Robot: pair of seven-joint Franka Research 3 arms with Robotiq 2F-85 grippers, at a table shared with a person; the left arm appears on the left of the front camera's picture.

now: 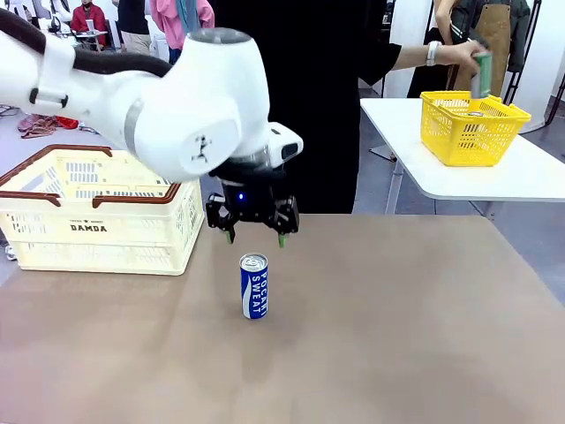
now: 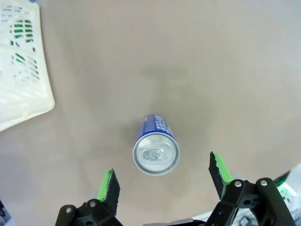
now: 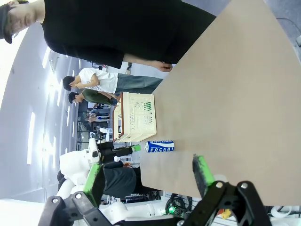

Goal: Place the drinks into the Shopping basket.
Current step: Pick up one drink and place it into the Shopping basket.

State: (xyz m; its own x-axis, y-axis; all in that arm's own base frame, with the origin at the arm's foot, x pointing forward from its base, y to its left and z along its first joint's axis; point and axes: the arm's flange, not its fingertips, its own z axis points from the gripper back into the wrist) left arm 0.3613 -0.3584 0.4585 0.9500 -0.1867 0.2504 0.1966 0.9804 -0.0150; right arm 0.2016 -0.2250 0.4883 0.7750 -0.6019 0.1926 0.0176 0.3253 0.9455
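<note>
A blue Pocari Sweat can (image 1: pixel 253 285) stands upright on the brown table, right of the cream Shopping basket (image 1: pixel 97 212). My left gripper (image 1: pixel 252 228) hangs open just above the can without touching it. In the left wrist view the can's silver top (image 2: pixel 155 154) lies ahead of the gripper (image 2: pixel 163 176), between the lines of its green fingertips (image 2: pixel 109 184). At the far right, the person's hand holds a green can (image 1: pixel 481 75) over a yellow basket. My right gripper (image 3: pixel 148 176) is open and holds nothing. It sees the blue can (image 3: pixel 160 146) and the Shopping basket (image 3: pixel 136 117) from afar.
The yellow mesh basket (image 1: pixel 472 128) sits on a white side table (image 1: pixel 530 177) at the back right. The person in black stands at the table's far edge. A corner of the cream basket (image 2: pixel 23 84) lies at the left of the left wrist view.
</note>
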